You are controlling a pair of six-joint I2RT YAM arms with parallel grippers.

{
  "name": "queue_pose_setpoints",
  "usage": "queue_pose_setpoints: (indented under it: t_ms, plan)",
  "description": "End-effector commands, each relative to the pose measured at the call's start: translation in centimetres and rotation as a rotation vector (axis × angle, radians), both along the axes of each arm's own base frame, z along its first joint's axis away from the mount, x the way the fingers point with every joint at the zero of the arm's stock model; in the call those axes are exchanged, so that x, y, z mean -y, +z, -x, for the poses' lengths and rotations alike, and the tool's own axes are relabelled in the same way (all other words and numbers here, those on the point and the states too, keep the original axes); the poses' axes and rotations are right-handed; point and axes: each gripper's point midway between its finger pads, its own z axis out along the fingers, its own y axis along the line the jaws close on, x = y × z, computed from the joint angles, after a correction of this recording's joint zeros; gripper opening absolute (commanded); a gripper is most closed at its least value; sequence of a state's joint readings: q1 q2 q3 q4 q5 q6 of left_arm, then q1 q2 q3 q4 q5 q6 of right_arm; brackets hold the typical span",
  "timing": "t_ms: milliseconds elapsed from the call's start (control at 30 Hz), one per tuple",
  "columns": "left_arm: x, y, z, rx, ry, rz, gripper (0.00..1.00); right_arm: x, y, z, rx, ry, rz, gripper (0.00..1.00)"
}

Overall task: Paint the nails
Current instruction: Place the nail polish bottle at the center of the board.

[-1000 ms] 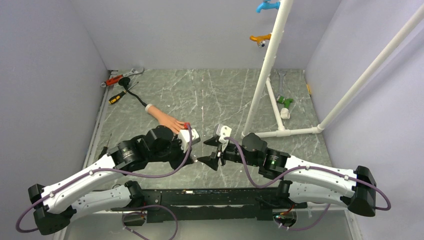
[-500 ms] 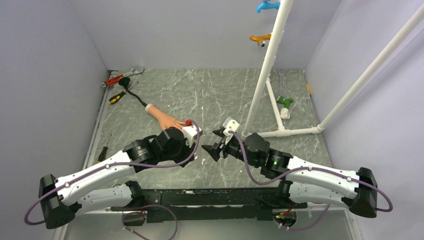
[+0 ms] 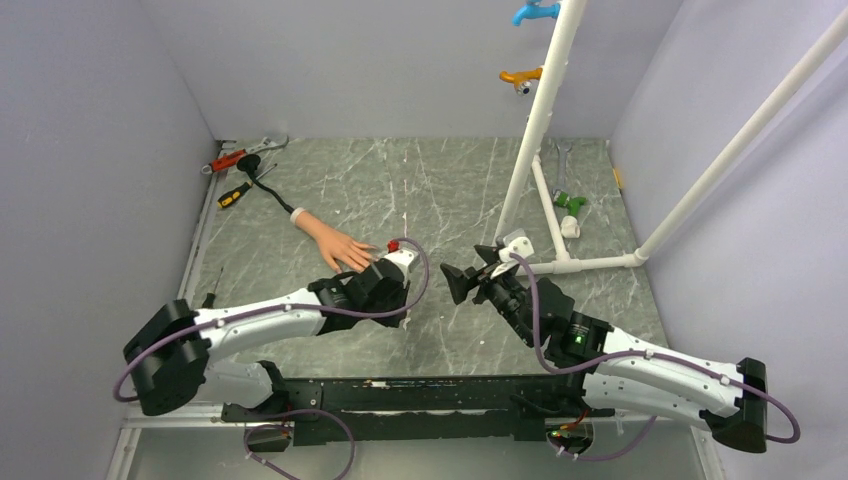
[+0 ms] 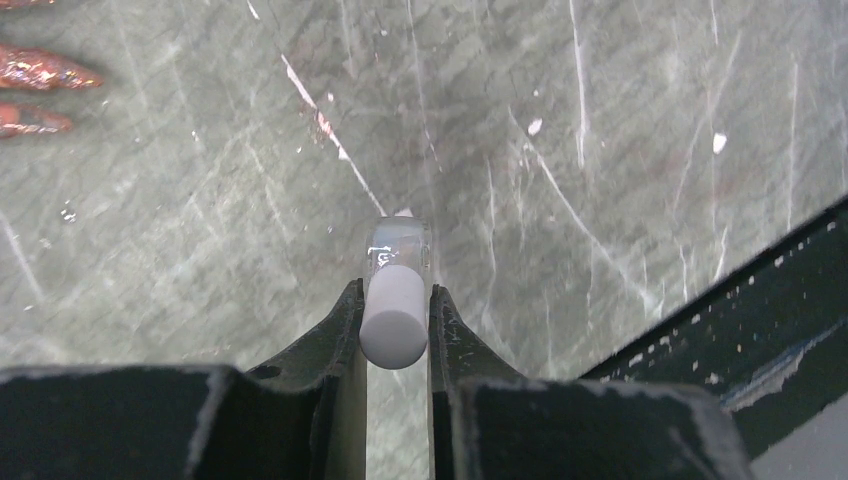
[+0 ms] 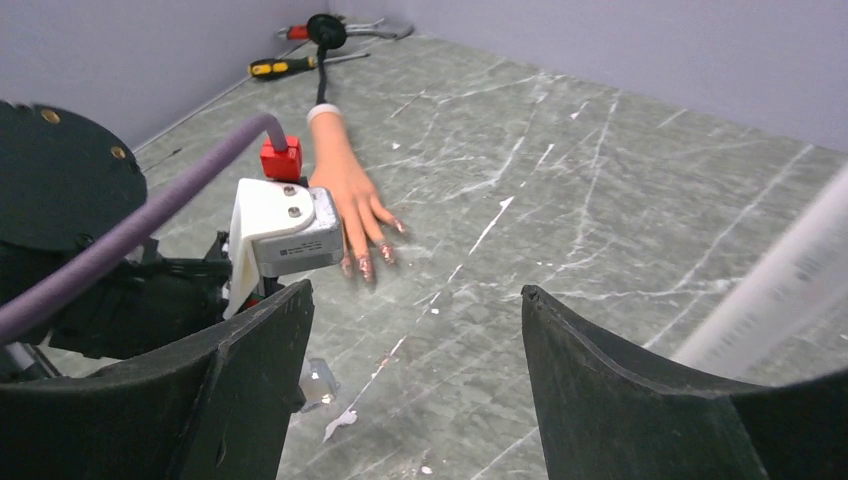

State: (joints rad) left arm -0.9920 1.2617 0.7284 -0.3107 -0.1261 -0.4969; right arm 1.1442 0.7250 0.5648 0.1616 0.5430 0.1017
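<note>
Two grippers staged: left gripper (image 4: 397, 293) pinches small clear bottle (image 4: 396, 305), probably for uncapping; right gripper (image 5: 415, 296) spread wide, empty, facing nails (image 5: 365, 263).

Locate the nails (image 5: 366, 266) at the fingertips of the mannequin hand (image 5: 345, 185). The hand lies flat, palm down, on the grey marbled table (image 5: 600, 200), with its fingers spread and pointing toward the near edge (white cuff at the far end). The nails are small, pointed, reddish-pink and glossy. In the left wrist view, at least two appear at the upper left edge. They look speckled there, though the picture is too coarse to be sure.
</note>
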Motion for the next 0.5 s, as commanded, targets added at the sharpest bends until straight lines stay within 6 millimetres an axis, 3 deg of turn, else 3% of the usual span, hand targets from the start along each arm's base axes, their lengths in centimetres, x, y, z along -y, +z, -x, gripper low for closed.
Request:
queue_pose_setpoints:
  t_ms: [0,467]
  plan:
    - [2.6,0.1,-2.3,0.04,0.081,0.092,0.0,1.7,1.2,-0.5,0.014,-0.078,-0.081,0.77]
    - [4.3,-3.2,-4.5,0.026,0.169,0.052,0.03,2.3,1.0,-0.5,0.016,-0.09,-0.078,0.78]
